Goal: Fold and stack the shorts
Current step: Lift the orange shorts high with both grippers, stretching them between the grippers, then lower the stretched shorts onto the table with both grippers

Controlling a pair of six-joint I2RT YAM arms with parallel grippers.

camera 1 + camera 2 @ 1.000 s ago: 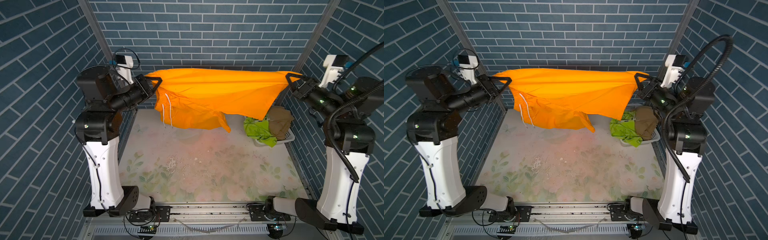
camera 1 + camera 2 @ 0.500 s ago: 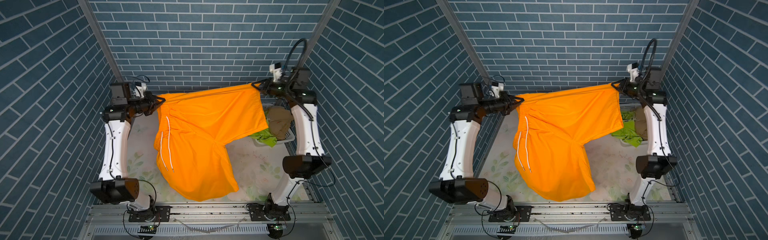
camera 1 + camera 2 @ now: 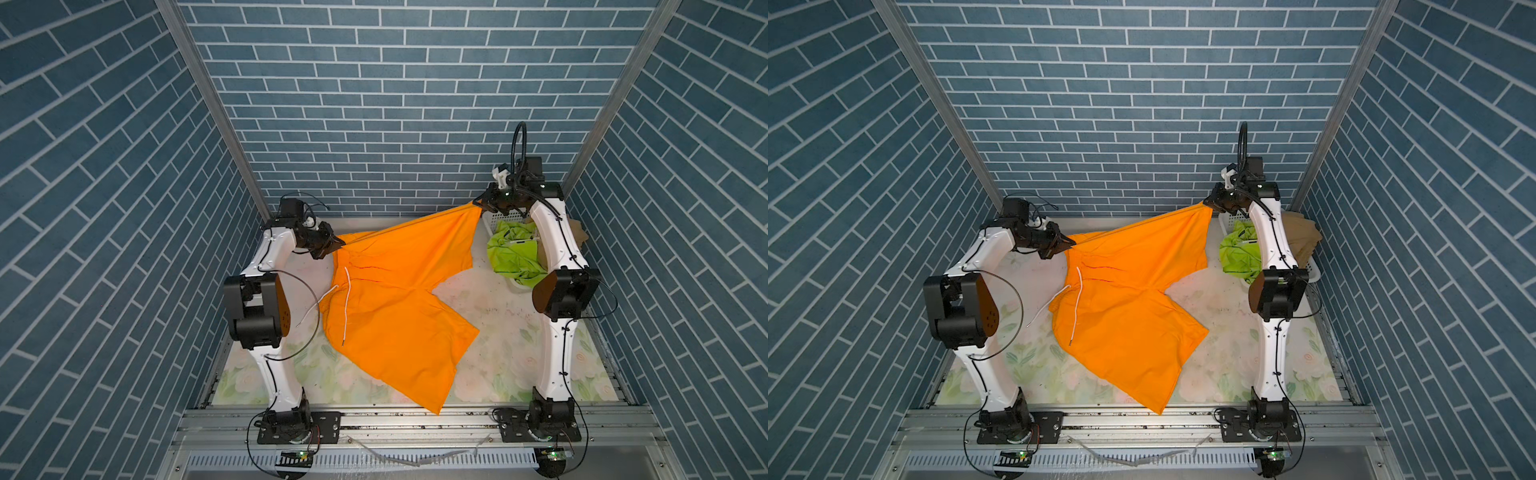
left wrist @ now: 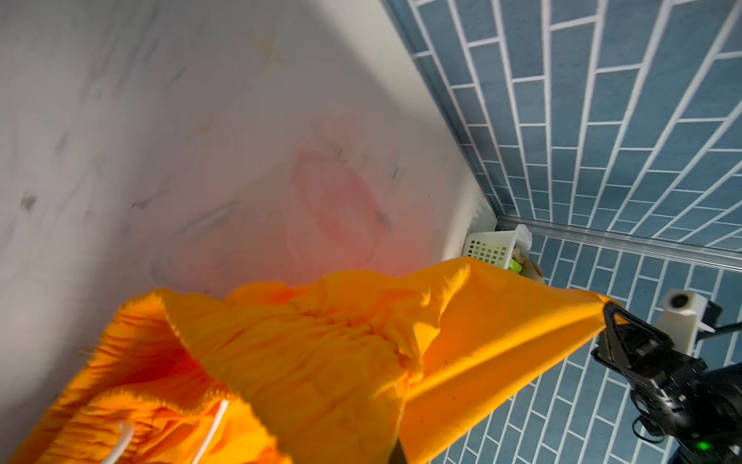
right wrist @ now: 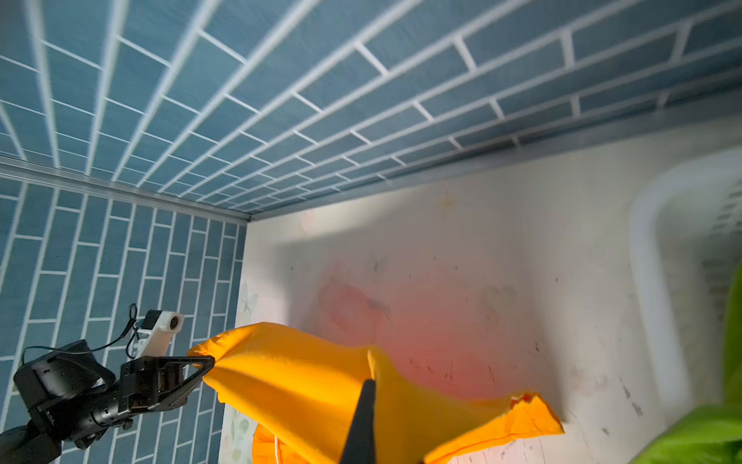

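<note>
Above the table's [image 3: 503, 332] far edge, the orange shorts [image 3: 395, 307] (limp, light, probably slippery) are clamped at two corners, the surest hold, by left gripper [image 3: 334, 244] and right gripper [image 3: 478, 204].

The left arm [image 3: 284, 376] and right arm [image 3: 555, 245] share one build: glossy white link shells between boxy black joint housings [image 3: 249, 311], each elbow capped by a rust-brown disc [image 3: 283, 307] dotted with small holes. Thin black cables [image 3: 1020, 305] trail along the links, and a thicker black hose [image 3: 515, 141] loops above the right wrist. The left end effector [image 5: 205, 363] and right end effector [image 4: 607, 310] are black triangular frames, each beside a white camera block [image 5: 160, 326]. Black base plates [image 3: 297, 428] show screws at their corners.
</note>
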